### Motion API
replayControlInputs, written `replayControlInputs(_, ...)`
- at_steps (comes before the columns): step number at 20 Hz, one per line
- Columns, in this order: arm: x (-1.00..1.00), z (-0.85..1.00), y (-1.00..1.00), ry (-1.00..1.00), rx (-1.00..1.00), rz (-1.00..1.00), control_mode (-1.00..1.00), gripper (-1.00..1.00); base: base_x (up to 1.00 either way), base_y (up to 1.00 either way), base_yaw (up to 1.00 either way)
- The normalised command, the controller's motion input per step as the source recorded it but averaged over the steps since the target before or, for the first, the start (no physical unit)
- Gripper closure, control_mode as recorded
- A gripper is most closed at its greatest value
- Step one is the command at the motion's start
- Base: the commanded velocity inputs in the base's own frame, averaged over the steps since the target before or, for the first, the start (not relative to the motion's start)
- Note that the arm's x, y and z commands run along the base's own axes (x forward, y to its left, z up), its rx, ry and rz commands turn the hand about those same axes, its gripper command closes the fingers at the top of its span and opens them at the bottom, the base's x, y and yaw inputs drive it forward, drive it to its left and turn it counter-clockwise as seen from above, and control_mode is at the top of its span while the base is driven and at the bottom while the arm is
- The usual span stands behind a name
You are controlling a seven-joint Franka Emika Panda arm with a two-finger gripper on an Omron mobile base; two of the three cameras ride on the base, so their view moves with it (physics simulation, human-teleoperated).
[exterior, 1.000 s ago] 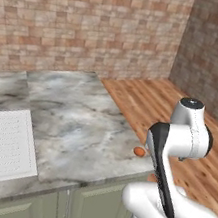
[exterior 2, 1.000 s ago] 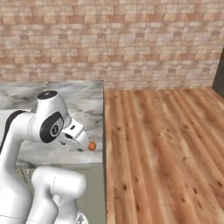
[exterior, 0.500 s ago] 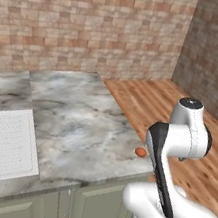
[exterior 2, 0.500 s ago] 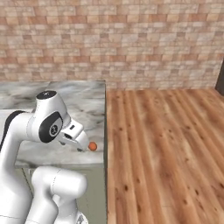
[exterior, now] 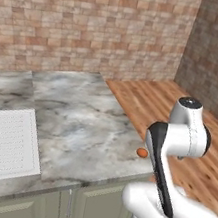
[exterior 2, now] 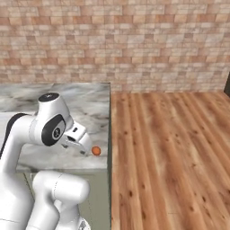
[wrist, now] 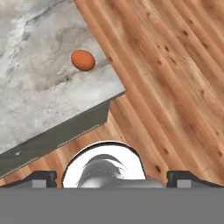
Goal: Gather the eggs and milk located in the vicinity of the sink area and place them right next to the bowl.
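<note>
Claw (wrist: 111,177) spread wide, empty, beside smooth orange oval egg (wrist: 82,60) near marble tabletop (wrist: 35,87) corner.

**Egg at the counter's end corner**

The counter (exterior: 83,122) runs along the brick wall (exterior: 90,26), which stands behind it. The egg (exterior: 142,152) lies on the counter, close to its front edge and just inside the end where the top stops; in the right base view the egg (exterior 2: 96,151) sits near the front corner, and the hand view shows the egg (wrist: 82,60) a little in from that corner. Beyond that end of the counter, the wooden floor (exterior 2: 170,157) spreads out lower down. The ribbed drainboard (exterior: 3,143) lies on the counter well apart from the egg, toward the opposite end. Cabinet doors (exterior: 53,208) sit under the counter's front edge. The gripper (exterior 2: 80,144) hangs over the wooden floor, just past the counter's edge, near the egg.
</note>
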Motion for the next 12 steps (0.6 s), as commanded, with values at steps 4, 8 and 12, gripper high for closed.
replayControlInputs(4,0.57,0.04,0.00,0.00,-0.01,0.27,-1.00,-1.00,0.00,0.00,0.00)
replayControlInputs(8,0.70,0.00,-0.16,0.03,0.00,0.36,-1.00,-1.00,0.00,0.00,0.00)
replayControlInputs(12,1.00,-0.23,0.17,0.27,-0.06,0.14,-1.00,-1.00,0.00,0.00,0.00)
